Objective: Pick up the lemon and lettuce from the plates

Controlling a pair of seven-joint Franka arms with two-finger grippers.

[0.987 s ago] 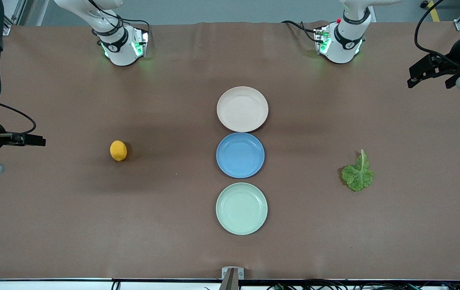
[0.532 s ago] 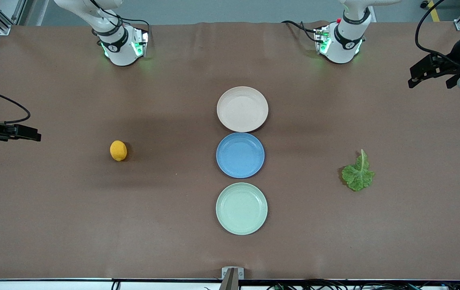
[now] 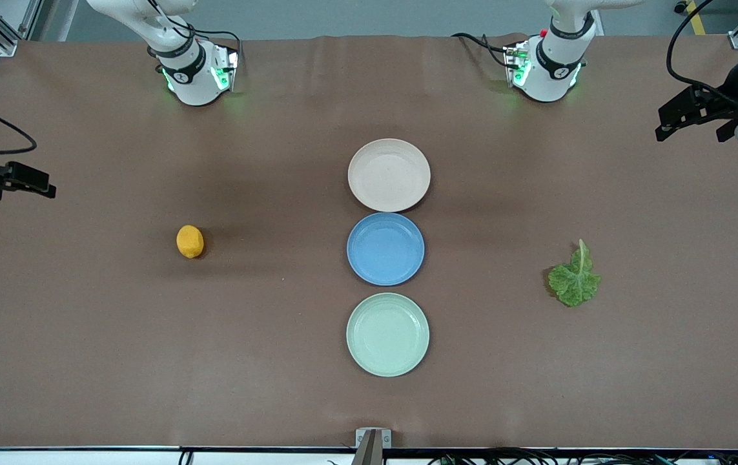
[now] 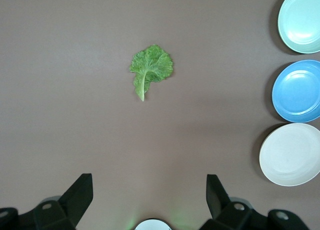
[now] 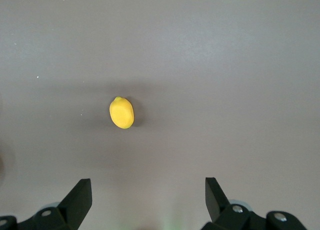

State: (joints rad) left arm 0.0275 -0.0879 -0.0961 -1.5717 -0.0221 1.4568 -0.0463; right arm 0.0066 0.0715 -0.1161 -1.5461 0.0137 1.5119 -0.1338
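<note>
Landmark: blue plate (image 3: 385,248), set between the pink-beige plate (image 3: 389,174) and mint plate (image 3: 387,334), both bare. Lemon (image 3: 190,241) lies on the table toward the right arm's end; lettuce (image 3: 574,276) toward the left arm's end. Right gripper (image 5: 148,202) and left gripper (image 4: 149,199) hang high at the table's ends, fingers apart, empty. Arm markings appear illegible.

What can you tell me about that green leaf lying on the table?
The lettuce is a single crinkled green leaf with a pale rib running into a short stem, which points toward the robots' bases. It looks fresh or plastic; which one cannot be told. It lies flat on the brown table, toward the left arm's end, well apart from the three plates. Nothing touches it but the table; the open left pincer is up in the air, away from it.
</note>
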